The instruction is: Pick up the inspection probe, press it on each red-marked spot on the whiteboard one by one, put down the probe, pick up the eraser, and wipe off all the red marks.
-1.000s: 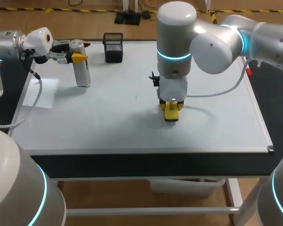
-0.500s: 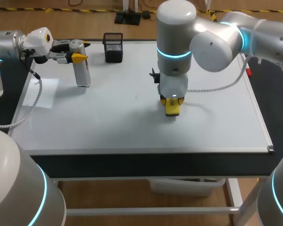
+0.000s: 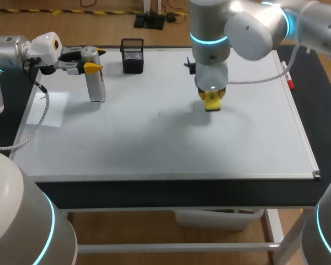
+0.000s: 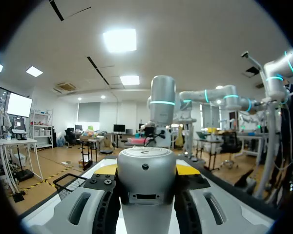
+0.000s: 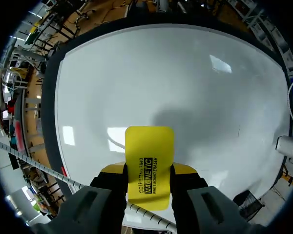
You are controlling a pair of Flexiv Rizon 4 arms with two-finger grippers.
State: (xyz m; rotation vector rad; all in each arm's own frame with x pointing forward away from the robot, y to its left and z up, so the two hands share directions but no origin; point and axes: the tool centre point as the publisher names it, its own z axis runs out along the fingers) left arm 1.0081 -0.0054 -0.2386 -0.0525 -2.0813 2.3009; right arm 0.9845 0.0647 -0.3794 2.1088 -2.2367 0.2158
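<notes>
Whiteboard [image 3: 154, 143]: large white panel lying flat across the table.
Left gripper [image 3: 94, 59]: clamped on the upright grey cylindrical probe [image 3: 96, 87], over the board's far left corner.
Black mesh basket [image 3: 132, 56]: at the board's far edge.
Right gripper [image 5: 149, 170]: closed on the yellow rectangular eraser [image 5: 149, 151], over the board.

Head camera, fixed above and behind the robot, looks down from well back, taking in the whole whiteboard [image 3: 154, 143] and the bench [image 3: 154, 190] edge across the lower frame. Left wrist camera faces level across the board, past the probe [image 4: 146, 183] held close in the left hand [image 4: 146, 169], toward the right arm [image 4: 162, 105], which the head view shows at upper right. Right wrist camera points steeply down, near the board, over the eraser [image 5: 149, 146] in the right hand [image 5: 149, 169]; it shares the board's middle with the head view.
</notes>
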